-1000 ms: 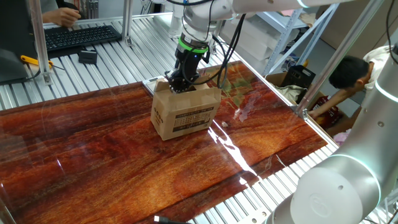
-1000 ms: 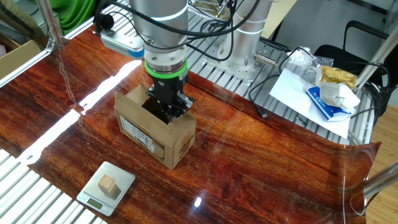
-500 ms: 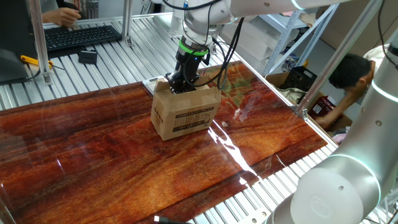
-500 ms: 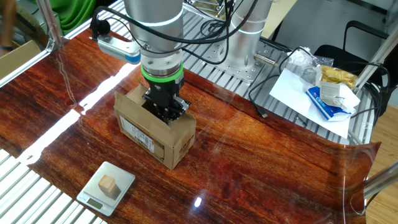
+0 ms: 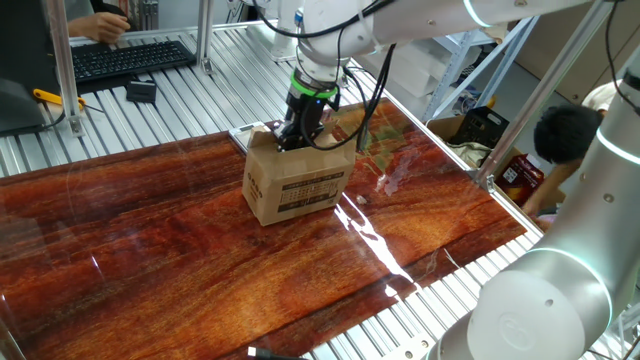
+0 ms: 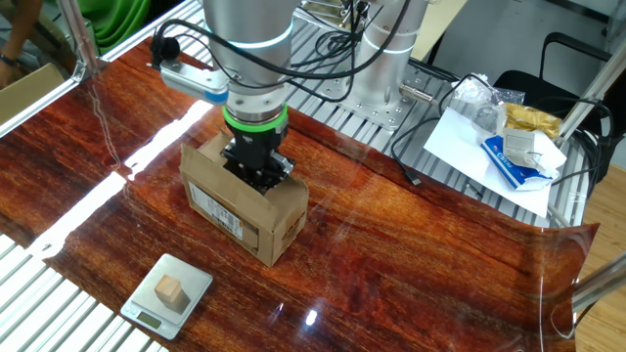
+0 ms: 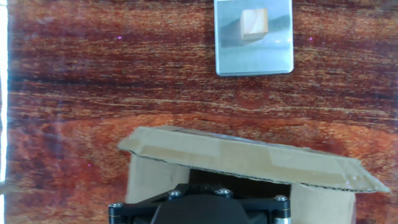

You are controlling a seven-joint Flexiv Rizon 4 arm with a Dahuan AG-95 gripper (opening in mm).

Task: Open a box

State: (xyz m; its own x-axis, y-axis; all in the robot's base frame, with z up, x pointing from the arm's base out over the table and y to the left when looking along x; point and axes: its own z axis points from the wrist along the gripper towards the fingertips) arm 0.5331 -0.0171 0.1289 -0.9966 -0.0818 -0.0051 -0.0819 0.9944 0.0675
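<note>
A box [image 6: 245, 205] sits on a counter [image 6: 411, 274], with the gripper [image 6: 256, 174] reaching down into its open top. Near the box's long side, toward the counter's edge, lies a small scale [image 6: 166, 290] carrying a block [image 6: 172, 289]. Papers [image 6: 499, 142] lie off the counter's far corner.

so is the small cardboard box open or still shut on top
Partly open. Several top flaps of the box are raised, leaving a dark gap, and the shut tool reaches down into that opening.
</note>
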